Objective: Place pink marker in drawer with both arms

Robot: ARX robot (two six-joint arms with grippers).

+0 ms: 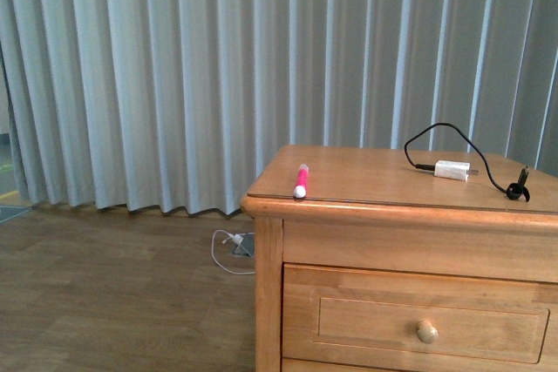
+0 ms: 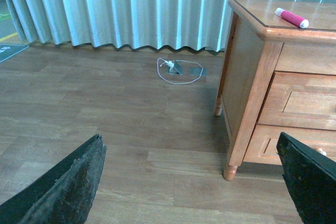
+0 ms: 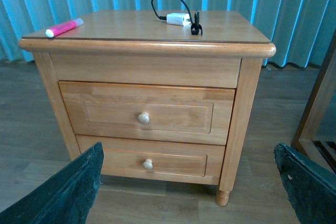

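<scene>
The pink marker (image 1: 301, 180) lies on the top of the wooden nightstand near its front left corner, white cap toward the edge. It also shows in the left wrist view (image 2: 291, 17) and in the right wrist view (image 3: 64, 27). The top drawer (image 1: 418, 320) is shut, with a round knob (image 3: 143, 118) in the right wrist view. My left gripper (image 2: 194, 182) is open and empty, high over the floor, left of the nightstand. My right gripper (image 3: 189, 187) is open and empty in front of the nightstand, facing its drawers. Neither arm shows in the front view.
A white charger block (image 1: 452, 170) with a black cable lies on the nightstand top at the back right. A lower drawer (image 3: 148, 163) is shut too. A white cable and floor socket (image 2: 178, 69) lie on the wood floor by the curtain. Wooden furniture (image 3: 320, 114) stands beside the nightstand.
</scene>
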